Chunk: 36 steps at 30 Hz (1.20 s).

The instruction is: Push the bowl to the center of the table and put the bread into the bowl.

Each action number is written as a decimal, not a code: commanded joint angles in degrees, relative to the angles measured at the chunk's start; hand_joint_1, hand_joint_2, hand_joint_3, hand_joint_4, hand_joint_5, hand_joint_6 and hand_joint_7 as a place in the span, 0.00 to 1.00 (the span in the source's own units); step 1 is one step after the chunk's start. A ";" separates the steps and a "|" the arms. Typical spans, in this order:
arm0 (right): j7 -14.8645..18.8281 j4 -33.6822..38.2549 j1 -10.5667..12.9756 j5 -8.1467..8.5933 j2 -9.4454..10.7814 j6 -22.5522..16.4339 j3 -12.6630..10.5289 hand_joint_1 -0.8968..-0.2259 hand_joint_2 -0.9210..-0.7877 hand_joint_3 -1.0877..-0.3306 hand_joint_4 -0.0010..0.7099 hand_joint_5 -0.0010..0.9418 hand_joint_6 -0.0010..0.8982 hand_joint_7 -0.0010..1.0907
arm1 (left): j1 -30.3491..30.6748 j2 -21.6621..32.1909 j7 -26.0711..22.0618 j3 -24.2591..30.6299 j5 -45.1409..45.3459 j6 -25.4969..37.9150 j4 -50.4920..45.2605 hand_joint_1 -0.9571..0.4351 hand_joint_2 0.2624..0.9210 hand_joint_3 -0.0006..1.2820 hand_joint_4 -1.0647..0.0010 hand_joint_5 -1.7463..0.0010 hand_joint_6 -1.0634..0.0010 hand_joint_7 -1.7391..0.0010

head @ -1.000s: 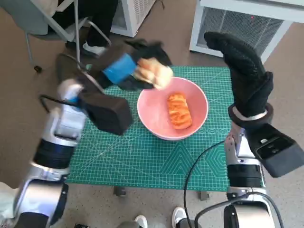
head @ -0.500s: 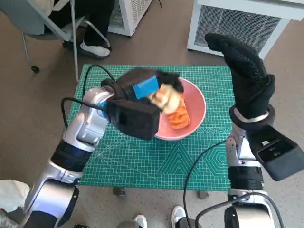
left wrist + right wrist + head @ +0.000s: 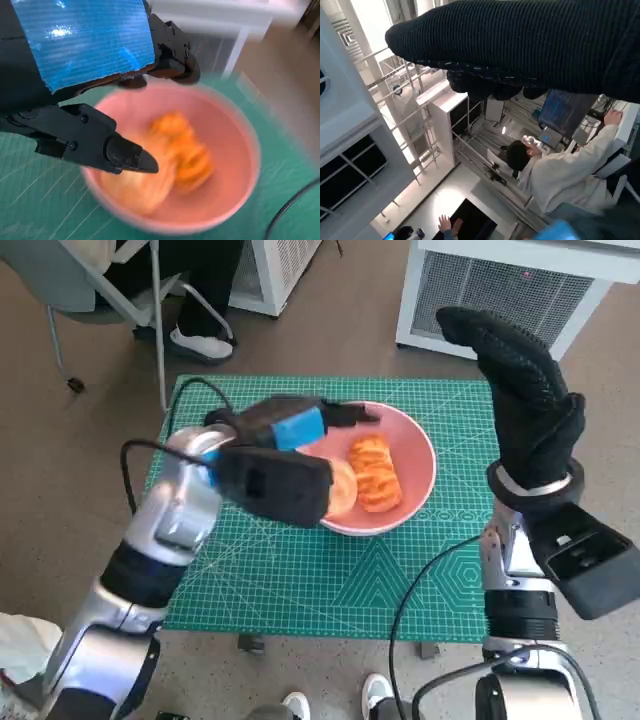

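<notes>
Bread [image 3: 340,487] now lies inside the pink bowl [image 3: 412,438], a pale roll resting beside the glazed orange pastry [image 3: 377,472]; half a second ago it was still held in the left hand above the rim. Its release suggests the placing step is essentially done, and the bowl sits near the middle of the green cutting mat [image 3: 300,580] covering the tabletop. Left hand [image 3: 290,425] hovers over the bowl's left rim, fingers [image 3: 125,154] spread apart and holding nothing; the left wrist view, though blurred, shows both pieces below them in the bowl [image 3: 235,200]. Right hand [image 3: 520,390] is raised well clear at the mat's right edge, its gloved fingers extended and empty, touching nothing. People appear in the head view and the right wrist view.
</notes>
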 commanded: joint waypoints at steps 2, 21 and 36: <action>-0.45 0.65 -0.04 -0.18 0.10 0.63 -0.02 0.55 0.00 0.36 0.01 0.49 0.00 0.52 | 4.16 -1.59 9.03 4.01 -3.10 -9.70 0.02 0.40 1.00 0.03 1.00 1.00 0.88 0.98; -0.58 0.67 -3.05 0.98 0.53 1.96 -0.24 0.54 0.00 0.40 0.13 0.33 0.00 0.54 | 8.23 -10.67 22.44 14.38 -18.43 -29.57 1.17 0.31 1.00 0.28 0.85 0.97 0.79 0.94; -1.11 0.34 -4.35 -0.44 0.57 2.19 0.35 0.50 0.00 0.41 0.19 0.26 0.00 0.55 | 7.49 -13.78 20.20 16.42 -26.26 -35.13 3.84 0.31 1.00 0.28 0.79 0.97 0.79 0.93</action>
